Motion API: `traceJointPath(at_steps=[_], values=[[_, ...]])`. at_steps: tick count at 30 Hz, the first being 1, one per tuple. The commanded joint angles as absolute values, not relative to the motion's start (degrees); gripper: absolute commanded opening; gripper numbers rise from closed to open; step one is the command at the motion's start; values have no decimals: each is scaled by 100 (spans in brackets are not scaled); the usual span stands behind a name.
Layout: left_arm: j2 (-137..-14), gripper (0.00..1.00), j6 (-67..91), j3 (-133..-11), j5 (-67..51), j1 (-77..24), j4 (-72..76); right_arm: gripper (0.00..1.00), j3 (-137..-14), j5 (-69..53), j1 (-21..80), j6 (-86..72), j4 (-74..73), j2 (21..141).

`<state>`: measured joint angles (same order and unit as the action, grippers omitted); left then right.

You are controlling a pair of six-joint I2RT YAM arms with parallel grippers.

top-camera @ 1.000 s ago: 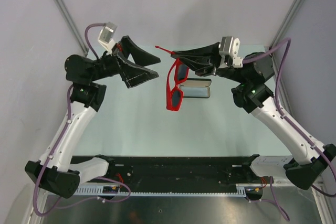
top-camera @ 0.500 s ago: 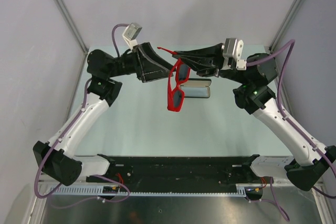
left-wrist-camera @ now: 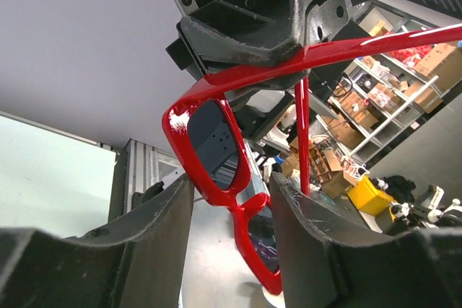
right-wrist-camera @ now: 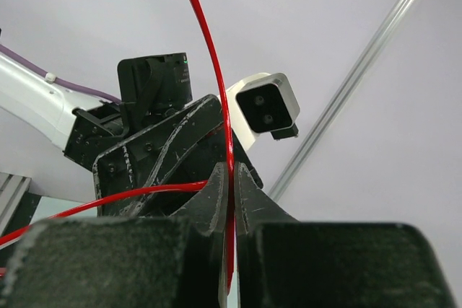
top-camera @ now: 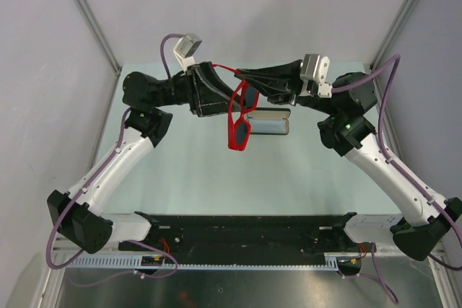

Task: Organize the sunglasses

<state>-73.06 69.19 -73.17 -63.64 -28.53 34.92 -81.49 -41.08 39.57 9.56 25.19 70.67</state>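
Sunglasses [top-camera: 240, 122] hanging in the air above the table [top-camera: 188, 171], one thin red arm pinched tight in the right gripper [top-camera: 242, 75], left gripper [top-camera: 232, 97] half open, a lens between its fingers [left-wrist-camera: 155, 214], black case [top-camera: 274, 124] on the table below, partly hidden by the frame

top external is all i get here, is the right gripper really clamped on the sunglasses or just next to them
observer: clamped. The right wrist view shows the right gripper shut on one thin red arm of the sunglasses, which runs up between its fingertips.
operator: ok and is the left one closed too
observer: no. In the left wrist view the left gripper is open. The red frame front hangs between its fingers, which are apart and not pinching it.
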Motion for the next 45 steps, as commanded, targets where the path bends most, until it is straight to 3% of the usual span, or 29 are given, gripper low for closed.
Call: traceJointPath(at_steps=[1,6,13,18,24,28,31,38,45], values=[[-7330,50,7172,-7278,-6618,-2918,3858,0,-8244,-3876,3964,1248,2637,7084],[-7418,43,7356,-7225,-6662,-2927,3946,0,-8244,-3876,3946,1327,2619,7066],[-7523,13,7541,-7225,-6724,-2944,4069,0,-8235,-3876,3955,1406,2531,7084],[-7611,1,7646,-7286,-6724,-2936,4148,0,-8244,-3797,3973,1512,2382,7093],[-7734,0,7822,-7400,-6767,-2944,4271,0,-8244,-3709,4025,1740,2197,7102],[-7787,18,7866,-7400,-6882,-2962,4350,0,-8235,-3665,4061,1819,2153,7110],[-7770,25,7884,-7321,-6908,-2962,4438,0,-8244,-3613,4052,1916,2127,7137],[-7840,26,8086,-7313,-6926,-2962,4684,0,-8244,-3525,4052,2118,1995,7198],[-8181,38,9516,-7295,-7049,-2962,5948,0,-8244,-3472,4096,2522,1837,7225]])
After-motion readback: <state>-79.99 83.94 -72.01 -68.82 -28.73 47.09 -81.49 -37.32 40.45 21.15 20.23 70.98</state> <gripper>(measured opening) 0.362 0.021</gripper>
